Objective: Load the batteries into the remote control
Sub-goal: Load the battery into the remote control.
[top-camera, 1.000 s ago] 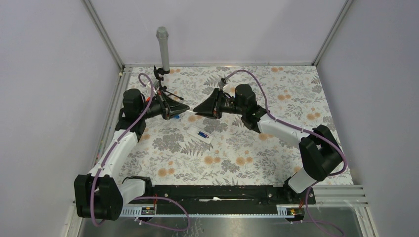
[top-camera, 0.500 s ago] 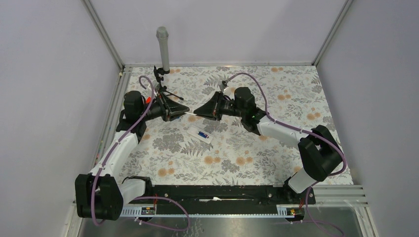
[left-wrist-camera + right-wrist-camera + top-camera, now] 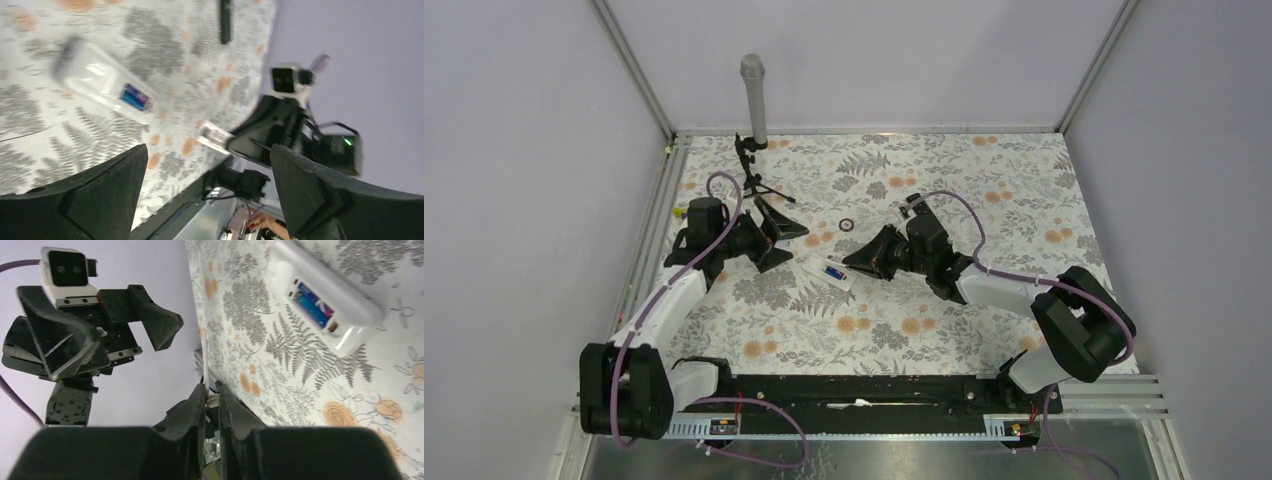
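The white remote control (image 3: 829,271) lies on the flowered cloth with its back compartment uncovered, and blue batteries (image 3: 313,303) sit inside it. My right gripper (image 3: 854,263) hovers just right of the remote. It is shut on a thin white flat piece (image 3: 204,362), seen edge-on in the right wrist view and as a small plate (image 3: 215,135) in the left wrist view. My left gripper (image 3: 784,243) hangs left of the remote with its jaws wide apart and nothing between them. The remote (image 3: 100,82) also shows in the left wrist view, beyond that gripper's fingers (image 3: 125,175).
A black tripod stand (image 3: 762,190) and a grey upright post (image 3: 753,95) stand at the back left. A small dark ring (image 3: 846,224) lies on the cloth behind the remote. Metal rails run along the cloth's left and near edges.
Both grippers held the thin white piece between them above the cloth. The left one has let go, opened wide and moved down. The right one has carried the piece down beside the remote.
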